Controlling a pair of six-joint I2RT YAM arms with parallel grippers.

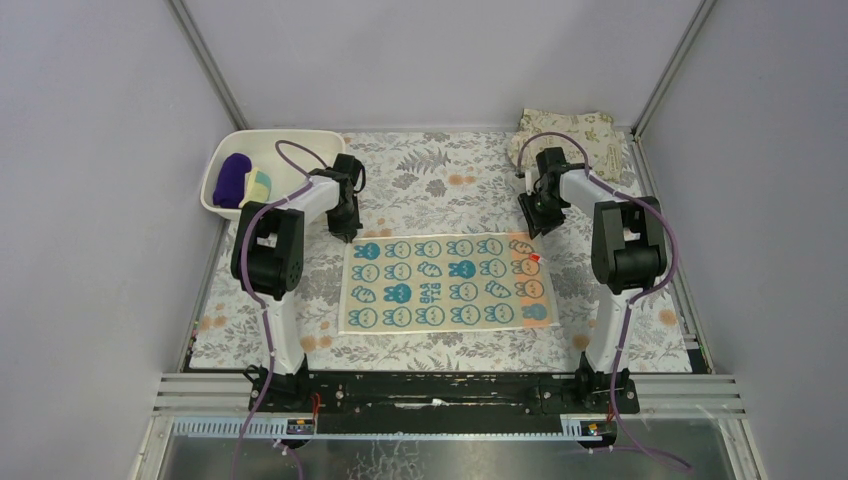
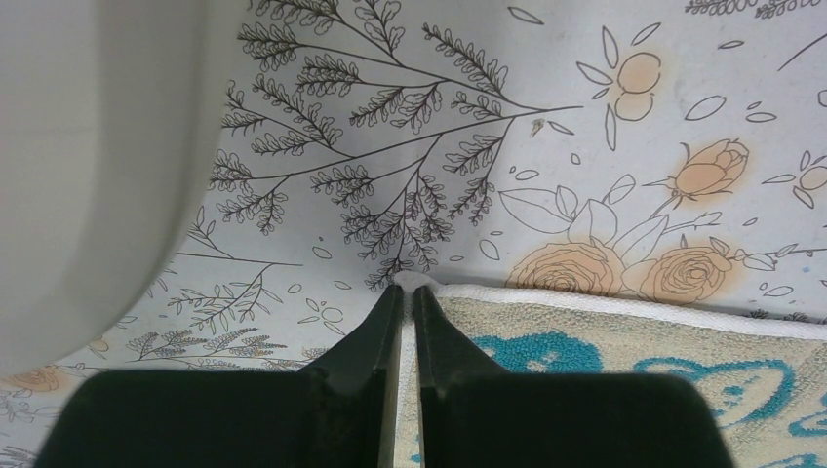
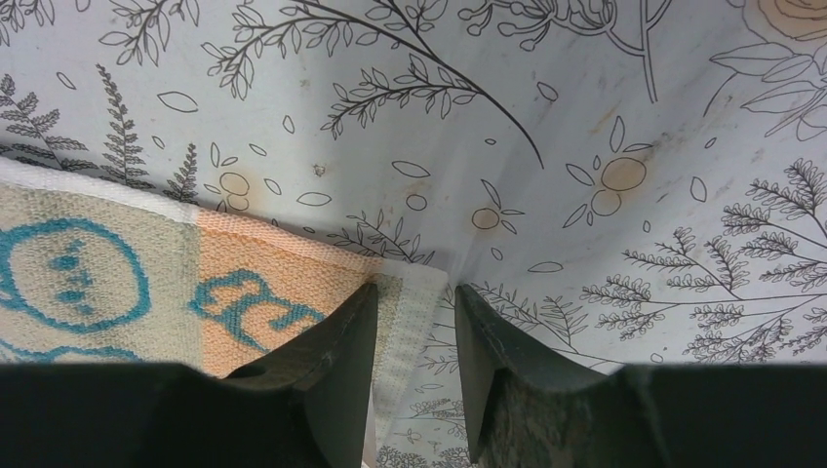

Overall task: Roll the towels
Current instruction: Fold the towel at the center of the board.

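Observation:
A pale yellow towel [image 1: 445,283] with teal bunny marks lies spread flat on the table. My left gripper [image 1: 347,235] is at its far left corner. In the left wrist view my left gripper [image 2: 408,291] is shut, pinching the towel's [image 2: 634,361] white corner. My right gripper [image 1: 540,230] is at the far right corner. In the right wrist view my right gripper [image 3: 414,292] is open, and the towel's [image 3: 98,273] orange-tinted corner lies between the jaws. A rolled dark purple towel [image 1: 232,180] and a rolled yellow-and-teal towel [image 1: 258,185] lie in the bin.
A white bin [image 1: 225,150] stands at the far left, close to my left arm; its wall shows blurred in the left wrist view [image 2: 88,175]. A beige leaf-printed cloth [image 1: 570,130] lies at the far right corner. A floral cover [image 1: 440,180] covers the table.

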